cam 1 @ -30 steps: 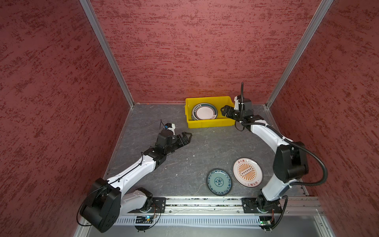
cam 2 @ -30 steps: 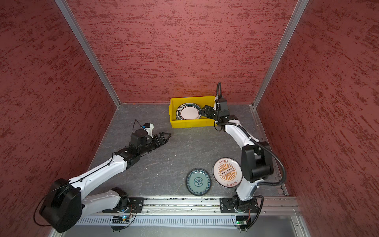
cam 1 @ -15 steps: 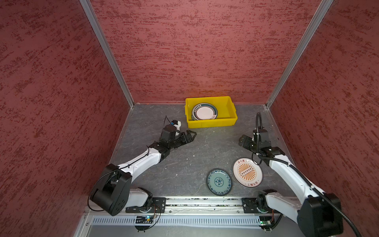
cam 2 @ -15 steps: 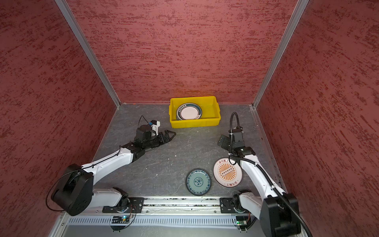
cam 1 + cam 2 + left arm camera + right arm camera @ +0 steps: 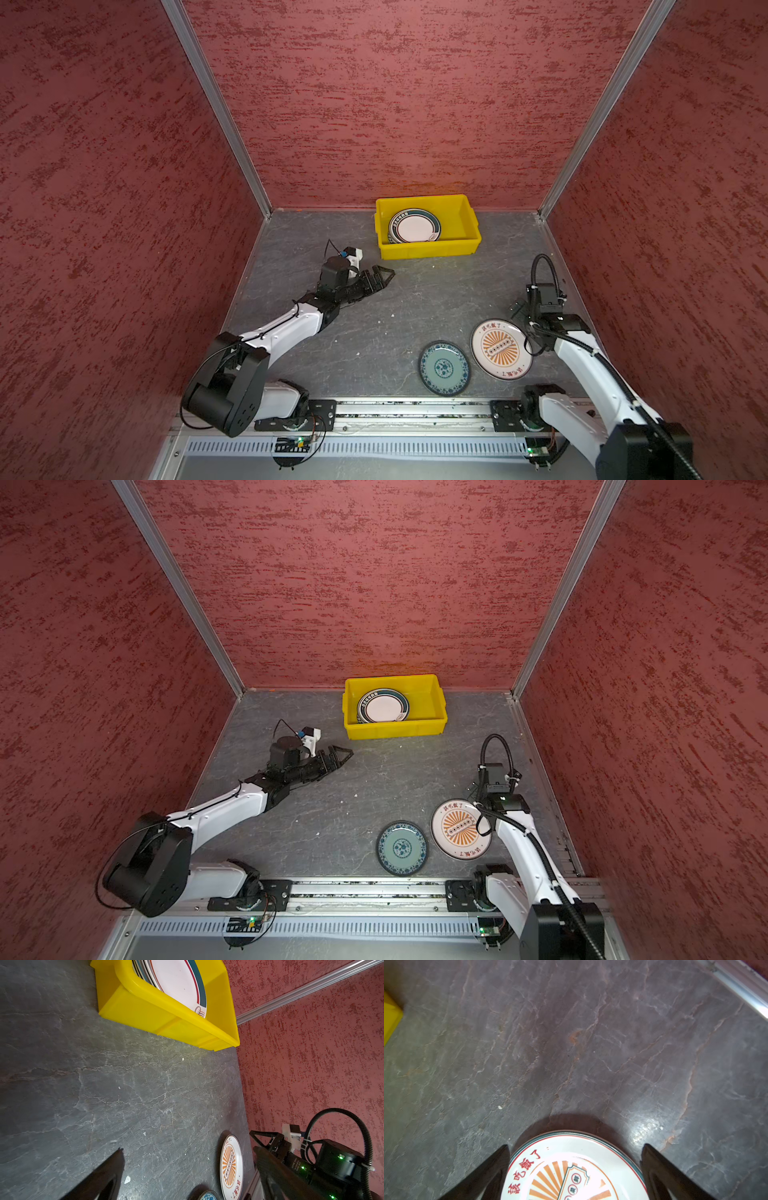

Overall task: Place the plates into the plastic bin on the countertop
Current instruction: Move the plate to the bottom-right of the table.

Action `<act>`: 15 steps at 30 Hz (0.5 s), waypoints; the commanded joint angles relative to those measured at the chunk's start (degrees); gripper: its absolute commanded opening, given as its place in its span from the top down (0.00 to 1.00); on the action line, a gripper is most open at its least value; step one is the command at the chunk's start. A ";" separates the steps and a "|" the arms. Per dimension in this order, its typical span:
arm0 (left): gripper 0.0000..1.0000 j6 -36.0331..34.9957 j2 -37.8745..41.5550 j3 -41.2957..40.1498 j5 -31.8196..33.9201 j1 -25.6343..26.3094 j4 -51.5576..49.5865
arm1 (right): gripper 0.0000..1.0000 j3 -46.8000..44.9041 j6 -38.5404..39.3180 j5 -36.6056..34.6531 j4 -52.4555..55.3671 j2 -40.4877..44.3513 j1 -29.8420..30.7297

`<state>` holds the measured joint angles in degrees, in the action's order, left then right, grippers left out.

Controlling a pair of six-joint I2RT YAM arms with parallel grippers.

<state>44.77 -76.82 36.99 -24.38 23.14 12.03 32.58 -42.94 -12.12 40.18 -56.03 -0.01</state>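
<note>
The yellow plastic bin (image 5: 467, 216) (image 5: 434, 696) (image 5: 166, 1016) stands at the back of the countertop (image 5: 415, 299). A stack of white plates with dark rims (image 5: 414, 226) (image 5: 383, 706) (image 5: 178, 982) lies in it. An orange sunburst plate (image 5: 500, 349) (image 5: 460, 829) (image 5: 231, 1165) (image 5: 571, 1167) and a smaller teal plate (image 5: 444, 368) (image 5: 402, 848) lie near the front rail. My right gripper (image 5: 519, 309) (image 5: 575, 1147) is open, its fingers either side of the sunburst plate's far edge. My left gripper (image 5: 384, 276) (image 5: 188, 1148) is open and empty, in front of the bin's left corner.
Red textured walls close in the left, back and right sides. A metal rail (image 5: 415, 409) with both arm bases runs along the front. The right arm's black cable loop (image 5: 544, 270) rises close to the right wall.
My right arm has drawn back from the bin to the sunburst plate at the front right, its gripper open. My left gripper has barely moved.
</note>
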 commanded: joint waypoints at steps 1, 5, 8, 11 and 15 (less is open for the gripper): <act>0.01 0.78 1.31 -1.01 -1.37 -0.28 2.82 | 0.01 -1.94 -2.05 0.63 0.23 -0.59 -1.83; 0.01 1.00 1.15 -1.22 -1.68 -0.35 3.04 | 0.01 -5.10 -2.77 5.00 -2.34 0.26 -3.28; 0.01 1.40 1.22 -1.22 -2.11 -0.40 3.22 | 0.01 -6.18 -2.74 8.29 -3.59 -0.09 -3.50; 0.01 2.06 1.30 -1.51 -2.34 -0.45 4.19 | 0.01 -7.35 -2.91 12.17 -6.39 -0.35 -3.44; 0.01 2.03 1.41 -1.61 -2.34 -0.52 4.09 | 0.01 -9.11 -4.10 18.14 -10.91 -0.83 -3.44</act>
<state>46.65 -76.60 36.14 -25.91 23.07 14.59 24.67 -45.06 -0.25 34.04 -56.53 -3.27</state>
